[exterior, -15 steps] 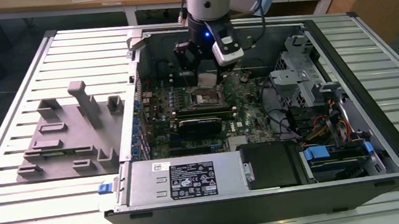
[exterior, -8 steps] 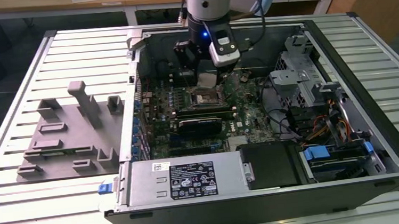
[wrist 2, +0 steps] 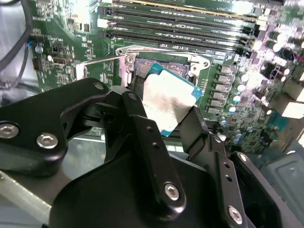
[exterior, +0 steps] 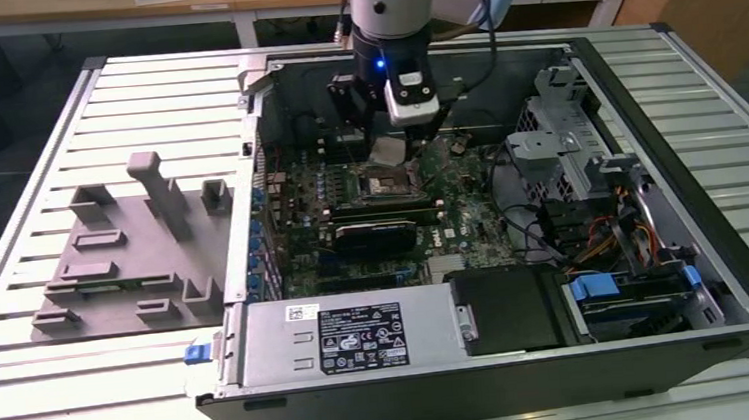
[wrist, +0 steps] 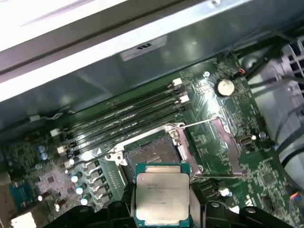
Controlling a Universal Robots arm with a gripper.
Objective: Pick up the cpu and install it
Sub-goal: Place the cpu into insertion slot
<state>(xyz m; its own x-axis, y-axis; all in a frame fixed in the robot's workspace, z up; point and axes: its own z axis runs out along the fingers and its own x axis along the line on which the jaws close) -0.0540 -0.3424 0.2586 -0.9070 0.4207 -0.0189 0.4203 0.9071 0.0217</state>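
My gripper (exterior: 392, 140) hangs inside the open computer case, shut on the cpu (exterior: 388, 150), a flat square chip with a silvery top. In both wrist views the black fingers (wrist 2: 137, 110) clamp two opposite edges of the cpu (wrist 2: 167, 97) (wrist: 161, 192). The chip is held a little above the motherboard, just off the open socket (wrist: 151, 154) (wrist 2: 159, 63), whose metal frame and lever are swung back. In the exterior view the socket (exterior: 386, 183) lies just in front of the gripper.
Memory slots (wrist: 123, 118) run beside the socket. A grey fixture block (exterior: 124, 252) stands on the slatted table at the exterior view's left. A power supply (exterior: 344, 338) fills the case's near edge; drive cages and cables (exterior: 572, 169) sit on the exterior view's right.
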